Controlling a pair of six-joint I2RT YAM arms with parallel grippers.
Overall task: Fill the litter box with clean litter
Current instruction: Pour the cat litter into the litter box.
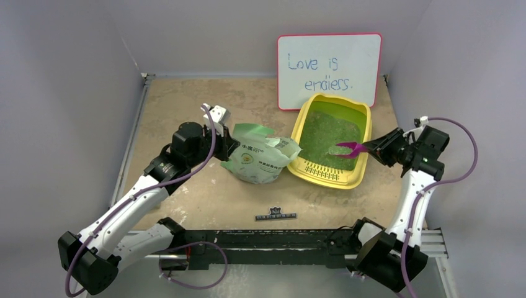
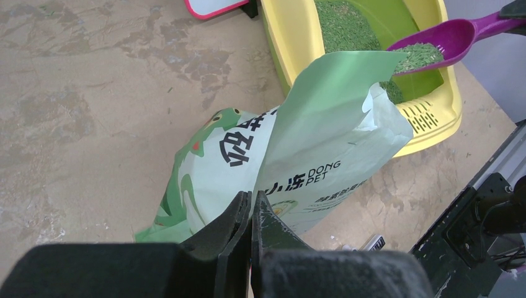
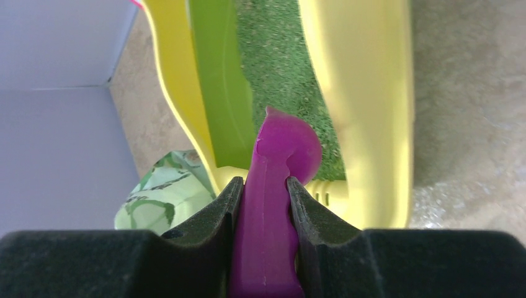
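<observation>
Clamping the handle of the scoop [image 3: 267, 236], the right pincer [image 3: 263, 186] holds its loaded bowl over the near, slotted end of the litter box [image 1: 299, 127]. Green litter [image 1: 322, 130] covers the box floor. Just left of the box stands the open bag [image 1: 260, 160]. The left pincer [image 2: 251, 202] is pressed together on the bag's edge. A whiteboard [image 1: 329, 68] stands at the far side of the table [image 1: 205, 192], behind the box.

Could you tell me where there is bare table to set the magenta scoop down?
Free: the far-left tabletop, between left wall and pale green plastic bag; also the strip between bag and small black label. Crowded: bag, yellow plastic litter box and red-framed white board, centre-right.
</observation>
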